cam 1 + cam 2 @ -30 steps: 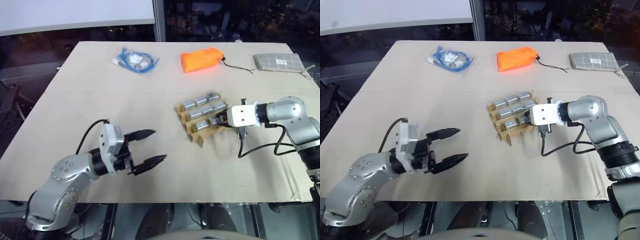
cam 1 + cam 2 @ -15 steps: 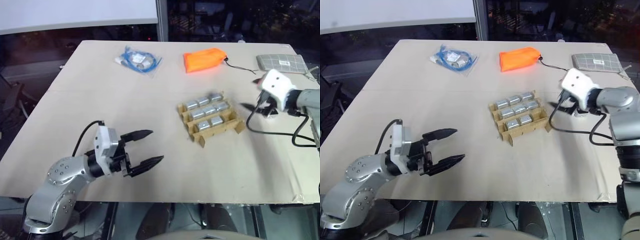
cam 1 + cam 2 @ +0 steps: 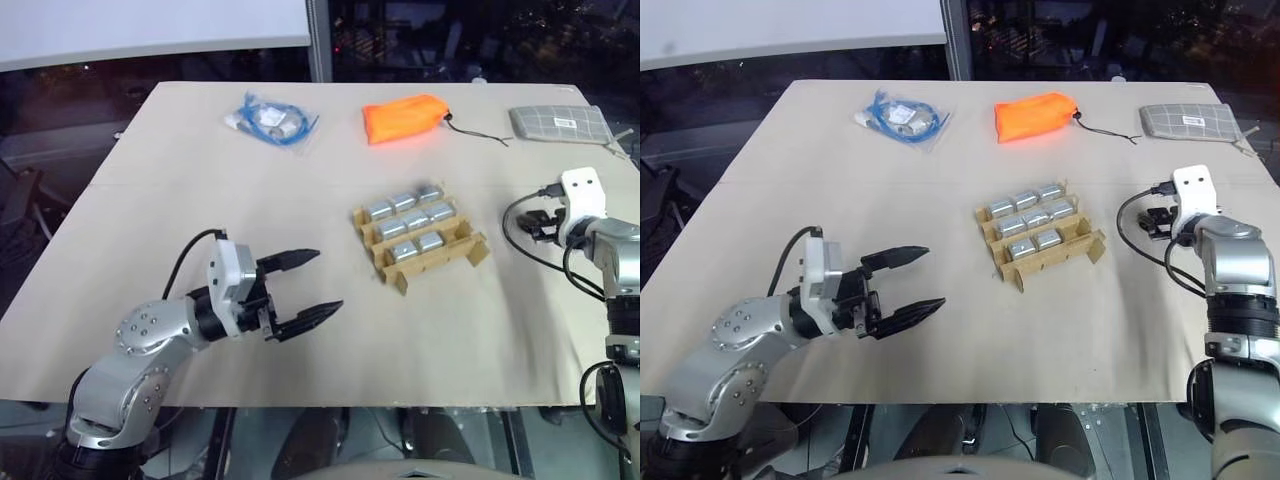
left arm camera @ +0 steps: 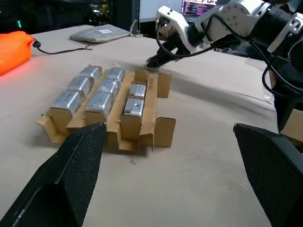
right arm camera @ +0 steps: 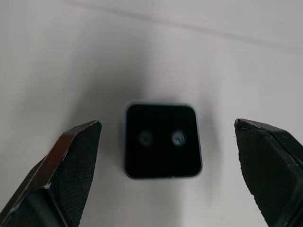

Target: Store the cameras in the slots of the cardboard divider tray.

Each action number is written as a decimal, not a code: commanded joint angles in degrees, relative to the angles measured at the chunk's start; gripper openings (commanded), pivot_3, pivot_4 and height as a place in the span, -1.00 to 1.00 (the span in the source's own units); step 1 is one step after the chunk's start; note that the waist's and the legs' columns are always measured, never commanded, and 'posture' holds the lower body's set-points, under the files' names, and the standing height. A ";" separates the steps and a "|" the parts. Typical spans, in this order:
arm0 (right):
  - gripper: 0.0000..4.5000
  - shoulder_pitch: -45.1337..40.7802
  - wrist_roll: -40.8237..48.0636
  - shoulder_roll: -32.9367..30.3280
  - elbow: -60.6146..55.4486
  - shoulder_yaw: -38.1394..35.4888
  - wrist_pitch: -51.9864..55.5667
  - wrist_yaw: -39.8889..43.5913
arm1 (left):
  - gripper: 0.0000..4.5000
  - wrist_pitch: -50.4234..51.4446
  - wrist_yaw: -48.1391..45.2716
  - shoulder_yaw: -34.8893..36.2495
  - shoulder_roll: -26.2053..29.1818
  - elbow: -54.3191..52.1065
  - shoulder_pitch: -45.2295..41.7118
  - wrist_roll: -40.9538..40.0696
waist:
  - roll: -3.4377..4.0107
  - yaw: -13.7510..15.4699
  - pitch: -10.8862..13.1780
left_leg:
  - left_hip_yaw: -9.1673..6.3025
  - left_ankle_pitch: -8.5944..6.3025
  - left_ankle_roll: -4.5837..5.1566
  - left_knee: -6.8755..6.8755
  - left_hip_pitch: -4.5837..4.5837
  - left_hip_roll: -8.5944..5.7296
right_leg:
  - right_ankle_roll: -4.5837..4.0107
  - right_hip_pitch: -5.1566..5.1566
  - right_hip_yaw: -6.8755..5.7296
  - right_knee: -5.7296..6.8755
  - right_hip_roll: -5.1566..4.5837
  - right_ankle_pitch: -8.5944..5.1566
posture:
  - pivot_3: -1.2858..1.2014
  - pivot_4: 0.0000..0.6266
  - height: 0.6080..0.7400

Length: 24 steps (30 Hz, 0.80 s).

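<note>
1. 2 black fingers of the left gripper (image 3: 305,284) stand spread wide apart with nothing between them, low over the bare near part of the table (image 3: 470,330), pointing toward the tray.
2. 8 cameras (image 3: 414,223) sit in the cardboard divider tray (image 3: 472,252) near the table's middle: 3 in the far row, 3 in the middle row, 2 in the near row. In the left wrist view the near row's last slot, toward the right arm, holds no camera.
3. 1 more camera (image 5: 162,140) lies on the table straight ahead of the right gripper (image 5: 168,156), its black square face with 2 small round marks turned to the wrist camera. It sits between the fingers' lines, touching neither.
4. 2 fingers (image 5: 71,165) of the right gripper are spread wide and grip nothing; the gripper sits to the right of the tray, apart from it, near the table's right edge.
5. 3 other things lie along the far side: a clear bag with a blue cable (image 3: 268,120) at the left, an orange pouch (image 3: 404,117) in the middle, and a grey checked pouch (image 3: 557,123) at the right.
</note>
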 commanded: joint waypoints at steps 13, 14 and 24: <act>-0.13 2.10 1.22 -2.93 -4.99 2.33 -12.96 4.18 | 1.00 7.68 12.54 1.57 -2.35 -5.00 -3.74 -6.22 | 0.00 0.12 0.00 | -0.02 0.00 0.01 0.01 0.01 0.01 | 0.00 0.01 -0.01 0.01 0.02 0.00 | 0.03 -0.52 1.00; -0.13 4.16 1.01 -3.96 -9.10 3.26 -16.33 6.23 | 1.00 11.07 15.19 1.92 -2.62 -5.16 -5.17 -9.67 | 0.02 0.28 0.01 | -0.06 0.00 0.01 0.03 -0.01 0.00 | 0.01 0.01 -0.07 0.01 0.01 0.00 | 0.03 -0.52 1.00; -0.13 16.11 1.44 -5.19 -49.47 15.22 -30.79 16.02 | 1.00 37.68 42.43 1.20 -3.62 9.16 -28.72 -46.43 | -0.03 -0.25 0.00 | -0.19 -0.01 -0.01 0.30 0.02 0.05 | 0.06 0.08 -0.16 0.18 0.11 0.00 | 0.03 -0.52 1.00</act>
